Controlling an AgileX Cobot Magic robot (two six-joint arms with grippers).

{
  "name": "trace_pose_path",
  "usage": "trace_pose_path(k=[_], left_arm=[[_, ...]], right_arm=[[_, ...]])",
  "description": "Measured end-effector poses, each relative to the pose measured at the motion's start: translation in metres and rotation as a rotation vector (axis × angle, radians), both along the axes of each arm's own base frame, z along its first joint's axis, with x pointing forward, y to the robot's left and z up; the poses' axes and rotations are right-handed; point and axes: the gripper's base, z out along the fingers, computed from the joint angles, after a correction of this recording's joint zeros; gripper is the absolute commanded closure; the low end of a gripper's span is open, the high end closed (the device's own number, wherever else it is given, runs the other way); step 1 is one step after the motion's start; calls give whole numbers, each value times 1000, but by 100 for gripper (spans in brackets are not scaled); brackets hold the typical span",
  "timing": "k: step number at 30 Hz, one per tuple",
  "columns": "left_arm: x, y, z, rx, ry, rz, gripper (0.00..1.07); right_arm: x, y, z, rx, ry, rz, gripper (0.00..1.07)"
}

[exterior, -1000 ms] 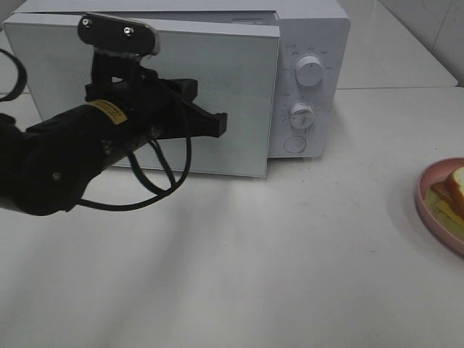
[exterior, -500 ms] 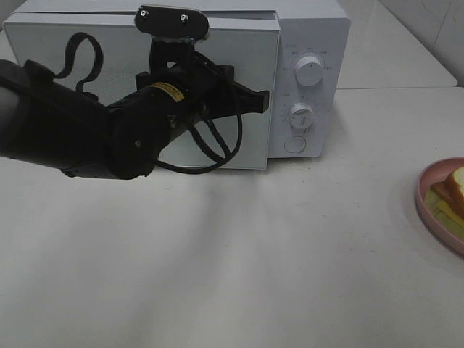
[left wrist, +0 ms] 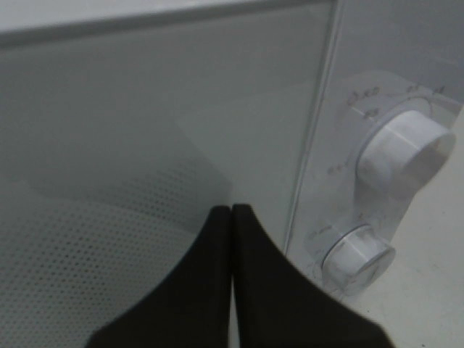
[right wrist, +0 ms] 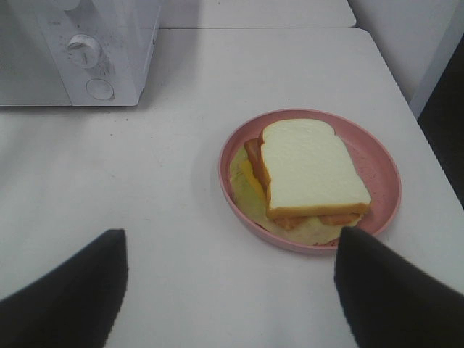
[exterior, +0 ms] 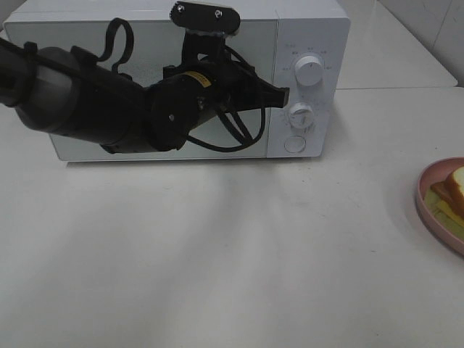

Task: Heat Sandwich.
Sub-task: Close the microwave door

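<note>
Sandwich (right wrist: 313, 172): soft white bread, brown crust, on a round pink plate (right wrist: 380, 168) on the smooth white table (exterior: 239, 254). Exterior view crops it; right wrist view shows it whole, beyond and between the spread right end effector (right wrist: 230, 283) fingers. Left end effector (left wrist: 232, 217), closed and empty, sits at the perforated microwave (exterior: 312, 29) door.

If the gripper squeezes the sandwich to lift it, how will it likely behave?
The sandwich looks like soft white bread, so it would probably dent. Its layers sit loosely stacked, so filling may slide out. Moving the pink plate seems safer.
</note>
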Motion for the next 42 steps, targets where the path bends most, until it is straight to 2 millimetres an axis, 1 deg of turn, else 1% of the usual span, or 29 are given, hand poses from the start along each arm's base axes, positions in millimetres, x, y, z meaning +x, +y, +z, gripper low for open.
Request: trace_pose_path(k=[8,18,23,25,27,29,32,33,37,39,40,41,42], left_arm=[[2,-2,0,22,11,-22,107],[-2,-8,0,4,8,-17,107],[-6,-12,8,-15,0,-21,107],[-8,-12,19,-9,8,-39,107],[-10,-12,21,-1,16,-48,107],[-15,-13,25,26,67,-91,107],[-19,-12,27,38,98,-110,107],[-25,-8,27,53,126,-124,107],[-35,-1,28,73,161,-142,107],[-49,9,28,95,225,-164,106],[-49,9,28,95,225,-164,106],[-54,12,28,102,257,-173,102],[-62,17,26,112,317,-188,93]], right_arm=[[0,0,0,0,0,0,31],[0,0,0,0,0,0,31],[0,0,0,0,0,0,31],[0,0,0,0,0,0,31],[0,0,0,0,0,0,31],[0,0,0,0,0,0,31],[0,0,0,0,0,0,31],[0,0,0,0,0,0,31],[0,0,0,0,0,0,31],[0,0,0,0,0,0,31],[0,0,0,0,0,0,31],[0,0,0,0,0,0,31],[0,0,0,0,0,0,31]])
